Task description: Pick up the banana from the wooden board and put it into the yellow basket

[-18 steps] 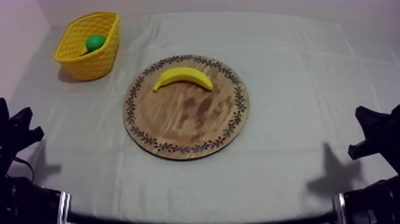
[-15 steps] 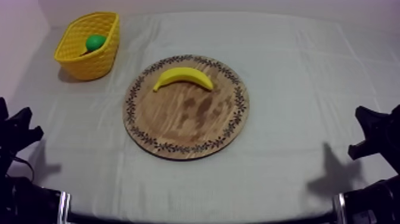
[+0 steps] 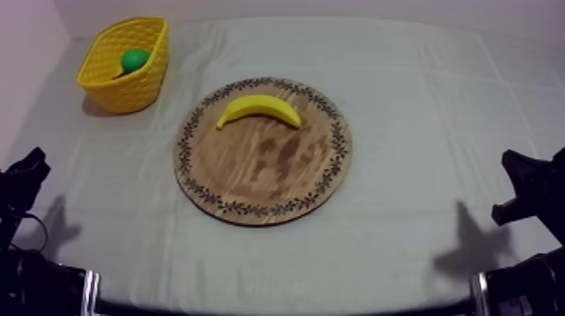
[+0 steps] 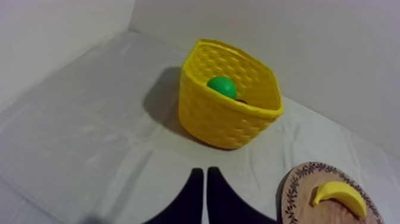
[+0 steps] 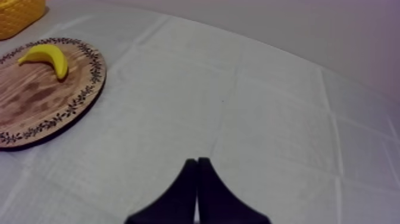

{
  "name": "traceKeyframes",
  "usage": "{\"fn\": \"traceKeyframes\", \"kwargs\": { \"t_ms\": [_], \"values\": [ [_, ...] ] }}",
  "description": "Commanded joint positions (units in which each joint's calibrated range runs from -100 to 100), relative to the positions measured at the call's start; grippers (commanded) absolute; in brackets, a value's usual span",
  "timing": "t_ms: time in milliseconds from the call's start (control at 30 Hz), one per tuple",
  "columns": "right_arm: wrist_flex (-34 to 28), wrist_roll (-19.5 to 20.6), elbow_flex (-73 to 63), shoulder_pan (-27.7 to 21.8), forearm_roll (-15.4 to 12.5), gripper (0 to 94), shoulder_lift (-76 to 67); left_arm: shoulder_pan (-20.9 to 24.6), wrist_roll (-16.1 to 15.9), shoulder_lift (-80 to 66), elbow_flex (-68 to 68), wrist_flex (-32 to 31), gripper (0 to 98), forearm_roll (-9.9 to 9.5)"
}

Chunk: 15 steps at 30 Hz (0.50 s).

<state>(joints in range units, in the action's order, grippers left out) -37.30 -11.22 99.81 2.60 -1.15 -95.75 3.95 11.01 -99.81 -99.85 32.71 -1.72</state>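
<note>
Banana (image 3: 258,108) lay on board (image 3: 262,181)
Upper left, basket (image 3: 126,88) wall half hid a green fruit (image 3: 134,59); left tool (image 4: 205,179) and right tool (image 5: 197,164) were pressed together, empty.

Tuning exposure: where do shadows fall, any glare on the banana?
Top view: soft shadows on the cloth near both lower corners; banana without glare. Left wrist view: basket shades the cloth on its side away from the board.

Banana (image 3: 258,108) on board (image 3: 269,172), basket (image 3: 126,91) apart

Lab-like: cloth-covered table (image 3: 420,126), blank wall (image 4: 297,36)
</note>
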Motion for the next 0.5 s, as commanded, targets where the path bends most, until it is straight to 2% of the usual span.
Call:
{"fn": "traceKeyframes", "kwargs": {
  "t_ms": [0, 233, 467],
  "values": [
    [0.0, 0.0, 0.0, 0.0, 0.0, 0.3, 0.0, -0.1, -5.6, 0.0, 0.4, 0.9, 0.2, 0.12],
    [0.0, 0.0, 0.0, 0.0, 0.0, 0.3, 0.0, -0.5, -10.0, 1.4, 2.8, 4.4, 0.0, 0.45],
    [0.0, 0.0, 0.0, 0.0, 0.0, 0.3, 0.0, -1.4, -11.9, 10.3, 14.6, 7.5, 0.0, 0.68]
  ]
}}
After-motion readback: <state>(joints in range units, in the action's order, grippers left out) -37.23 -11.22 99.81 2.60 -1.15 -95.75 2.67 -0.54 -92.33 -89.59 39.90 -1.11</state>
